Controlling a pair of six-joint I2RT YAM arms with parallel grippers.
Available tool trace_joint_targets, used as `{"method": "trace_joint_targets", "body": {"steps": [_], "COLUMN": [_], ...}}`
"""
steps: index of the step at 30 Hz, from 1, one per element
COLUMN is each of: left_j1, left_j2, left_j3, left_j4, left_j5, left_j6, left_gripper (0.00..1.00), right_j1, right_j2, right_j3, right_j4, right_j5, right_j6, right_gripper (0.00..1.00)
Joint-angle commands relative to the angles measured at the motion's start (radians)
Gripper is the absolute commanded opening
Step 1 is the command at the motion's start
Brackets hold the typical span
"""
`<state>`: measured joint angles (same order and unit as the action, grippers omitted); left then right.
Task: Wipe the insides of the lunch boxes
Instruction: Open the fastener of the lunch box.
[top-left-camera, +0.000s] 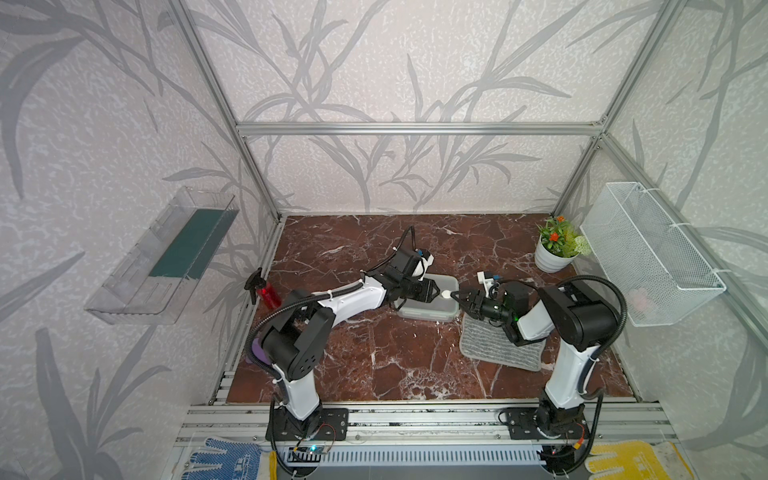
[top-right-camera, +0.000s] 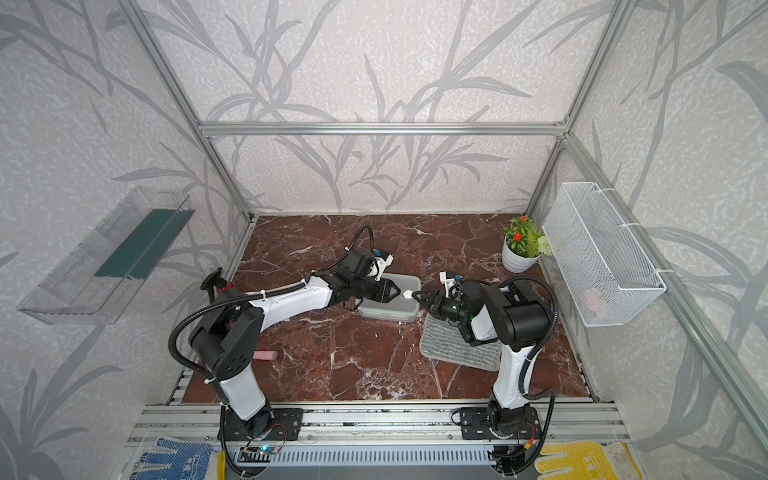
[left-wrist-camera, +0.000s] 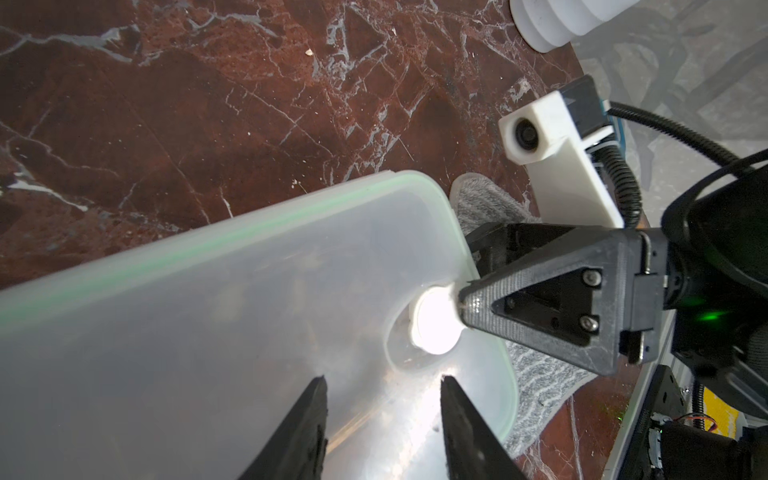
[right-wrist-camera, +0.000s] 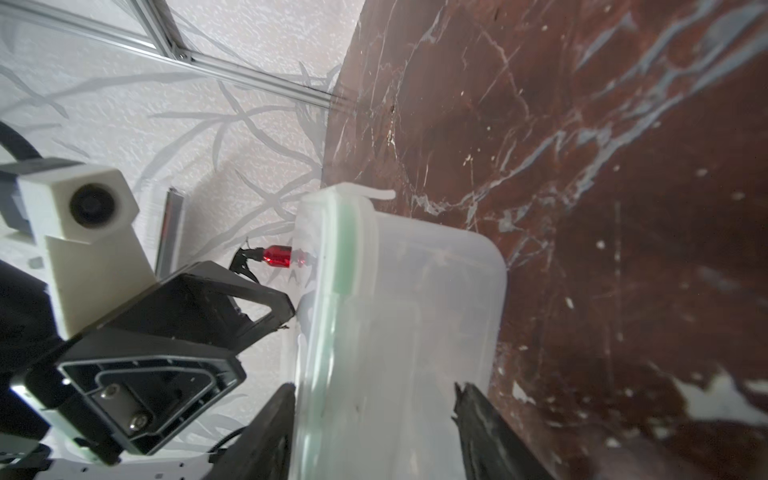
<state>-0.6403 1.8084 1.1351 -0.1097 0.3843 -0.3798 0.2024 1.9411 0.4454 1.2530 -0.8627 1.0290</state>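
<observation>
At the middle of the counter (top-left-camera: 374, 353), a little toward its far side, the lunch box (top-left-camera: 430, 311) lies flat with its lid (left-wrist-camera: 249, 311) on, its long side running left to right. The left end effector (left-wrist-camera: 383, 380) reaches in from the left above the lid. Its two fingers are apart with nothing between them, and their tips point toward the white round vent (left-wrist-camera: 436, 324) near the lid's right end. The right end effector (right-wrist-camera: 374, 385) comes in from the right and meets the box at its right end. Its fingers stand apart, one at the lid's edge by the vent and the other down by the base, so the end of the box sits between them; whether they press on it cannot be told. A grey striped cloth (top-left-camera: 494, 353) lies just beside the box's near right corner, partly under the right arm. A red spray bottle (top-left-camera: 268, 293) stands at the counter's left edge, and a potted plant (top-left-camera: 552, 253) sits in the far right corner.
</observation>
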Motion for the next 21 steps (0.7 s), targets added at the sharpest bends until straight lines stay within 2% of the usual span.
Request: {"method": "trace_joint_targets", "body": {"steps": [1,5,13,17,21], "left_j1": [0.032,0.037,0.039,0.039,0.04], "left_j2": [0.148,0.158,0.188,0.204,0.218], "left_j3": [-0.116,-0.118,-0.115,-0.117,-0.132], "left_j4": [-0.337,-0.331,-0.318,-0.331,-0.327], "left_j5": [-0.119,-0.114,-0.099,-0.112,-0.111], "left_j6": [0.012,0.017,0.015,0.02,0.023], "left_gripper": [0.47,0.47,0.46,0.41,0.3], "right_j1": [0.011,0.012,0.014,0.014,0.013], "right_j2": [-0.003,-0.043,-0.091,-0.14,-0.173], "right_j3": [-0.008,-0.011,-0.014,-0.029,-0.031], "right_j4": [0.149,0.149,0.149,0.149,0.149], "right_j5": [-0.032,-0.037,-0.04,-0.023,-0.021], "right_j6": [0.04,0.028,0.022,0.021,0.023], "right_gripper": [0.54,0.41,0.38,0.34,0.33]}}
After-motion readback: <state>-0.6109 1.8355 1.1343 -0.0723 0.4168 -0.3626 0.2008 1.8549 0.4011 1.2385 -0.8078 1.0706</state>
